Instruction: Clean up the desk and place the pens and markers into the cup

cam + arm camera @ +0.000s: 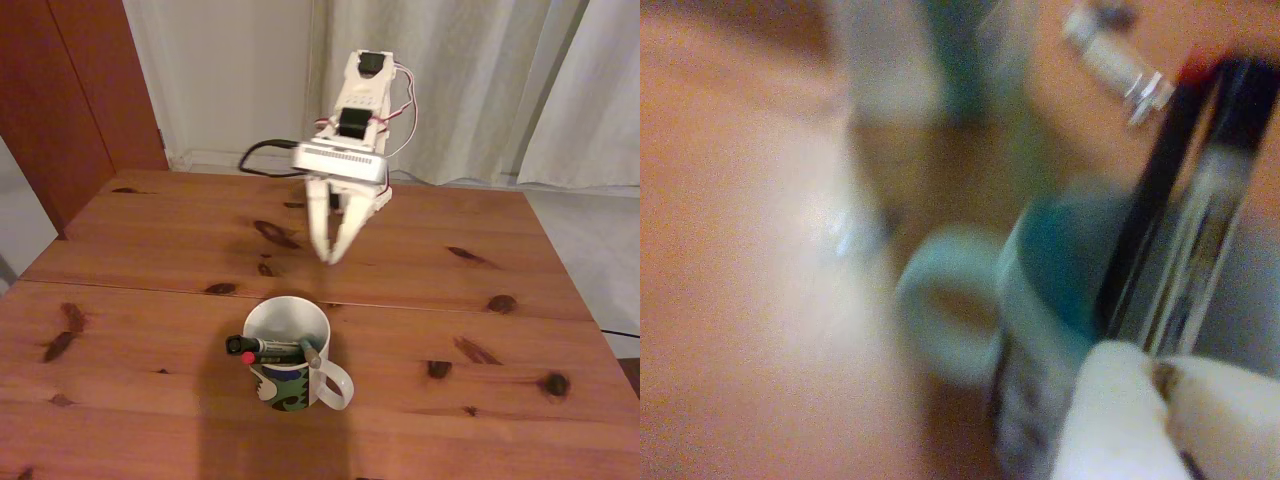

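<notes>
Pens [272, 349] rest across the cup [285, 352] on the knotty desk [150, 300] before curtains [480, 80], hand [328, 255] narrow, empty

In the fixed view, the pens and markers [272, 348] lie across the cup [288, 352], near the desk [120, 300] front edge.

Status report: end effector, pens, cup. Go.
End effector above desk behind white ceramic mug, fingertips nearly together, nothing visibly held. Black pen with red end lies across mug rim. Nothing in the way.

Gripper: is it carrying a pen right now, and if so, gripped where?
Nothing is held. In the fixed view the gripper hangs empty above the desk, behind the cup, which holds the pens.
</notes>
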Controlling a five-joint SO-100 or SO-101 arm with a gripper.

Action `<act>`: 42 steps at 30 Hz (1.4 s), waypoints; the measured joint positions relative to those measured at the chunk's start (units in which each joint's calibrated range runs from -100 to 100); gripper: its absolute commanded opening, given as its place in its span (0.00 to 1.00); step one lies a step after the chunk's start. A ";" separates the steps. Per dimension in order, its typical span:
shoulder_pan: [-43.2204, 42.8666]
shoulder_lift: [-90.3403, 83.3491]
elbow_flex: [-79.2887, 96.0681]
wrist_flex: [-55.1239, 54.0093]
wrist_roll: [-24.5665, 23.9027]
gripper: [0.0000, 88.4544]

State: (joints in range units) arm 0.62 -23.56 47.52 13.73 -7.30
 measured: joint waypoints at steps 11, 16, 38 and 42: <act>-3.67 -32.03 25.39 32.68 4.20 0.01; -3.67 -42.12 36.77 38.08 5.86 0.01; -3.59 -72.97 51.72 61.97 7.33 0.02; -3.59 -73.90 51.72 62.63 7.67 0.01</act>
State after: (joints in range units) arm -2.97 -97.46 99.24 76.36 0.37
